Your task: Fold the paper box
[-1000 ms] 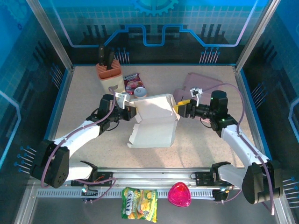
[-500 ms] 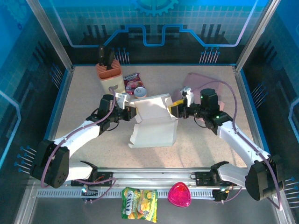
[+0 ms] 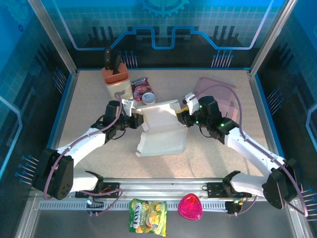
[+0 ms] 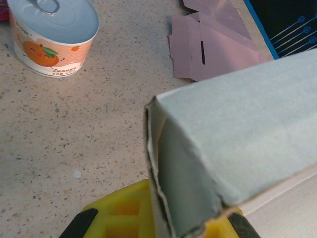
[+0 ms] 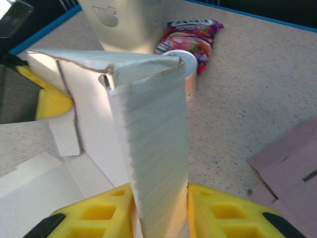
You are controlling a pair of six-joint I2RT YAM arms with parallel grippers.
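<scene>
Mid-fold: paper box [image 3: 161, 130] sits at table centre, far part raised, base panel flat toward the near edge. L gripper [image 3: 138, 119] is clamped on the box's left wall corner. R gripper [image 3: 182, 115] has its pads either side of the right wall panel, still closing on it. Next, prob.: swing both walls inward together w/o tearing the frayed corner. Room: can [image 3: 148, 97] just beyond the box's far edge, so tight there. Pink cardboard [image 3: 218, 89] lies far right by the R arm. Near side open.

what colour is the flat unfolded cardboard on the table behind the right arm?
Dusty pink. The flat cardboard shows clearest in the left wrist view.
</scene>
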